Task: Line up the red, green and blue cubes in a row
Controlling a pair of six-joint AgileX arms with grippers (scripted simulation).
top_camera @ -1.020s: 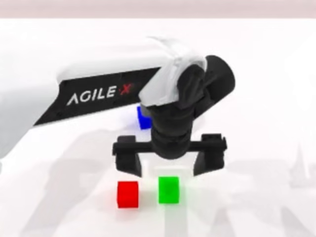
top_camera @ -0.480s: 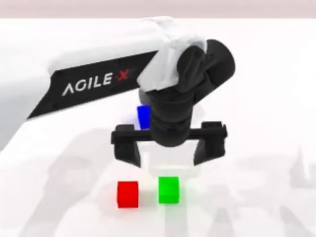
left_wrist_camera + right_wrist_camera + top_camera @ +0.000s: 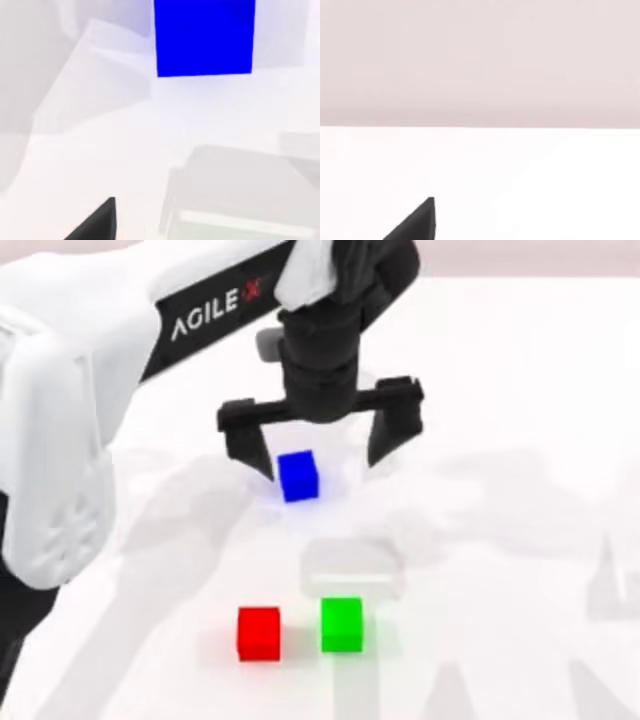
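Left end effector [image 3: 318, 445] hovered wide open, empty, over blue cube [image 3: 298, 477]; red cube [image 3: 259, 632] and green cube [image 3: 342, 625] sat adjacent nearer. Blue likely light, rigid; grip opposite flat faces.

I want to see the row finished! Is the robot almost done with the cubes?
About two thirds. The red cube and green cube already sit side by side at the front. The open left gripper hangs over the blue cube, which sits farther back, not gripped. Left: grab it and set it in the row.
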